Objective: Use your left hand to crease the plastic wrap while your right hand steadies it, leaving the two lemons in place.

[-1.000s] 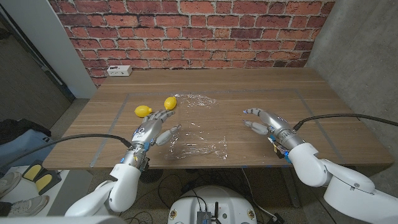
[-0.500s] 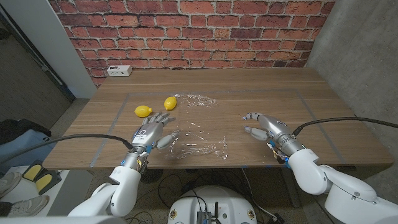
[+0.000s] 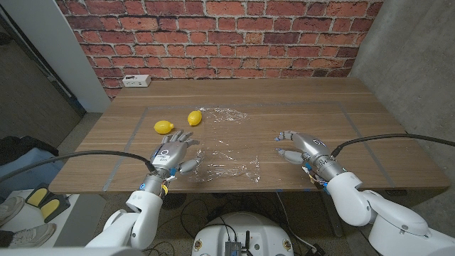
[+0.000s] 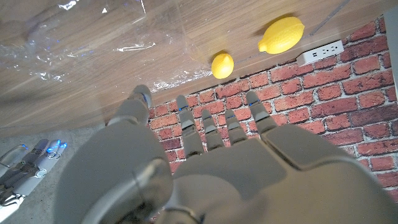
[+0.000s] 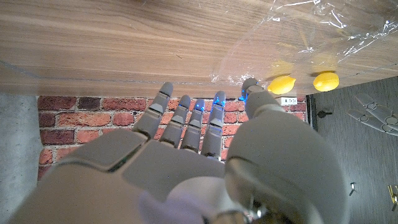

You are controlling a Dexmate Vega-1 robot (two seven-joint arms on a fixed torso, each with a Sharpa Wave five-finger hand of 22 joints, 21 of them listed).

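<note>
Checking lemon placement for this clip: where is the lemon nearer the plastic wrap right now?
In the head view, that lemon lies left of centre, at the far-left edge of the plastic wrap, with the other lemon to its left.

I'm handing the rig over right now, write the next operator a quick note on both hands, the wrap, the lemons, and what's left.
Left hand: open, fingers spread, at the plastic wrap's left edge; contact unclear.
Right hand: open, right of the wrap, apart from it.
Wrap lies crumpled but spread at the table's middle.
Two lemons sit beyond the left hand, one at the wrap's far corner.
Done: no clear crease visible.
Left: steady with right, crease with left, leave the lemons alone.
</note>
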